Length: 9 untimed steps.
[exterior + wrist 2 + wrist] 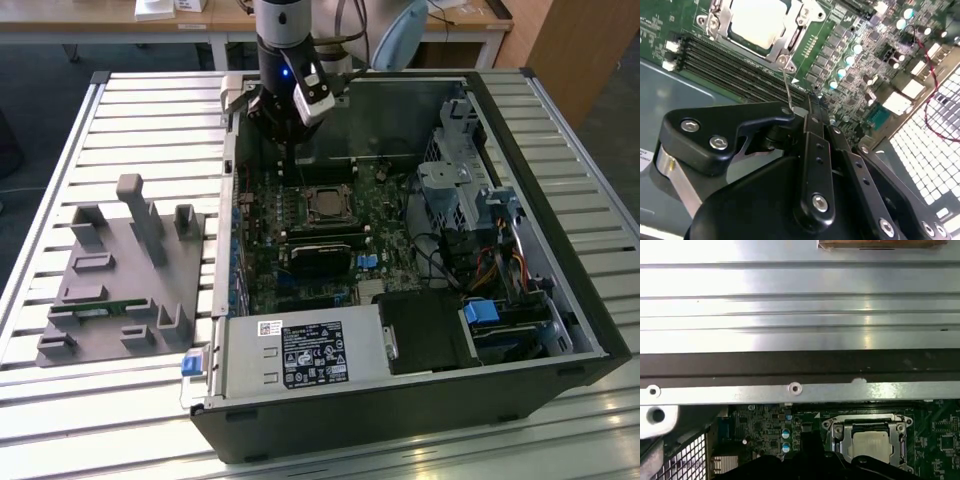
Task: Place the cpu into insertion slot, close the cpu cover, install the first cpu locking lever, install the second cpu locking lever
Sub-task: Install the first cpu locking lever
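Observation:
The cpu (757,22) lies in the insertion slot (326,190) on the green motherboard, its silver top showing. Around it the silver cpu cover (791,36) lies flat, framing the chip (870,446). One thin wire locking lever (786,85) stands up from the socket's corner, and its free end meets the side of my fingertips. My black gripper (810,103) is shut, and the wire is not pinched, only touched. In the exterior view the gripper (290,140) hangs over the far end of the board, just behind the socket.
The open computer case's wall (800,365) runs close behind the gripper. Long black memory slots (730,70) border the socket, with a long black card (320,245) in front. A drive cage (455,190) fills the exterior view's right. A grey fixture (120,270) stands outside the case.

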{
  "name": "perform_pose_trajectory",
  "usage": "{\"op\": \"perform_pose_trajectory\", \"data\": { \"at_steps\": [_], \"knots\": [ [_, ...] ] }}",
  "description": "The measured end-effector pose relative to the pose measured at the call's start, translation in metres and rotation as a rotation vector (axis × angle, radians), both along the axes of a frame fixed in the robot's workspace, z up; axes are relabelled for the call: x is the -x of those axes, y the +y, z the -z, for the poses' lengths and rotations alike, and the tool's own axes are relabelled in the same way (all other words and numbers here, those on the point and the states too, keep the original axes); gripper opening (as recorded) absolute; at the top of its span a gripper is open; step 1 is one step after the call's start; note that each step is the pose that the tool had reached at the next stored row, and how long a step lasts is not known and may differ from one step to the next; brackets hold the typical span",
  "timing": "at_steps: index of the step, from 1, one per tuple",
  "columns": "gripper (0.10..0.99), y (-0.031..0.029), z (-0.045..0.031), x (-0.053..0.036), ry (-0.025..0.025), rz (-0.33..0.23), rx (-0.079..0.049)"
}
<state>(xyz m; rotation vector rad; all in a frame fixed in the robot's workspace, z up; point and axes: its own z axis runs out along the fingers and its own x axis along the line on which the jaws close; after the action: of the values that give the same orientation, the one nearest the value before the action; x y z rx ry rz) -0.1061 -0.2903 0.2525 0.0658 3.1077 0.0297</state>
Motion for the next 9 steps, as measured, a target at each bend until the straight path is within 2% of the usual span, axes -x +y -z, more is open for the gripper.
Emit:
{"op": "perform_pose_trajectory", "data": {
  "at_steps": [3,9],
  "knots": [
    [0.106,0.0004,0.0004,-0.0037,0.0000,0.000,0.000],
    [0.106,0.0013,0.0021,-0.0201,0.0006,0.000,0.000]
  ]
}}
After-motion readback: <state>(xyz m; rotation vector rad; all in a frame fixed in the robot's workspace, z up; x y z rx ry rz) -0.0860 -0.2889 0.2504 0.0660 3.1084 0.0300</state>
